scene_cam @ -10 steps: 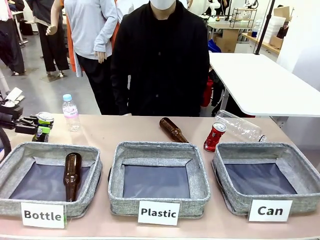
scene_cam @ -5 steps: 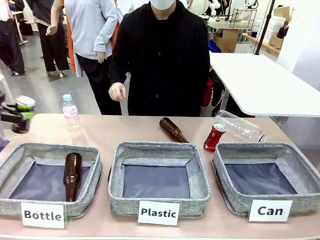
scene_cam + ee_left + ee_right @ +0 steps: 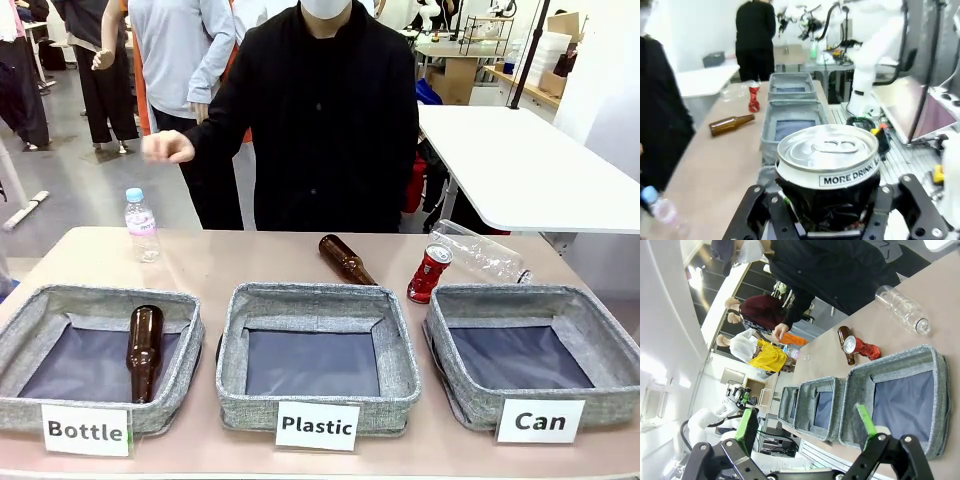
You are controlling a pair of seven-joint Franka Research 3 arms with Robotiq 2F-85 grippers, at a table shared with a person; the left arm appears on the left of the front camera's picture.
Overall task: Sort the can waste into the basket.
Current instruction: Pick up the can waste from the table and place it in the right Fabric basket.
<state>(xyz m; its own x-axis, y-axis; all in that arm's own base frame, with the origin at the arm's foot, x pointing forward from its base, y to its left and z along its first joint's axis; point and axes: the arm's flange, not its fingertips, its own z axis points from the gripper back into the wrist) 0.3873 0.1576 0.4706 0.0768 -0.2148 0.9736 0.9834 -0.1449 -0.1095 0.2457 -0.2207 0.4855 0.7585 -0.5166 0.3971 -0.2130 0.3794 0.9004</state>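
My left gripper [image 3: 827,212] is shut on the dark can [image 3: 827,155], whose silver top faces the left wrist camera. The red can [image 3: 430,273] stands tilted on the table just beyond the far left corner of the grey "Can" basket [image 3: 470,400]. In the left wrist view the red can [image 3: 754,97] is far off beside that basket [image 3: 790,76]. My right gripper [image 3: 806,422] hangs open high above the table, nothing between its green pads. Below it are the basket [image 3: 890,367] and the red can [image 3: 862,346].
The "Plastic" bin [image 3: 318,300] sits in the middle, and the "Bottle" bin [image 3: 100,297] on the left holds a brown bottle [image 3: 144,350]. Another brown bottle [image 3: 346,259], a clear bottle [image 3: 480,252] and a small water bottle [image 3: 140,225] are behind the bins. The person's hand [image 3: 168,147] is raised.
My left gripper, with the dark can, has risen and left the front view at the left edge. The person's hand has come up and moved left.
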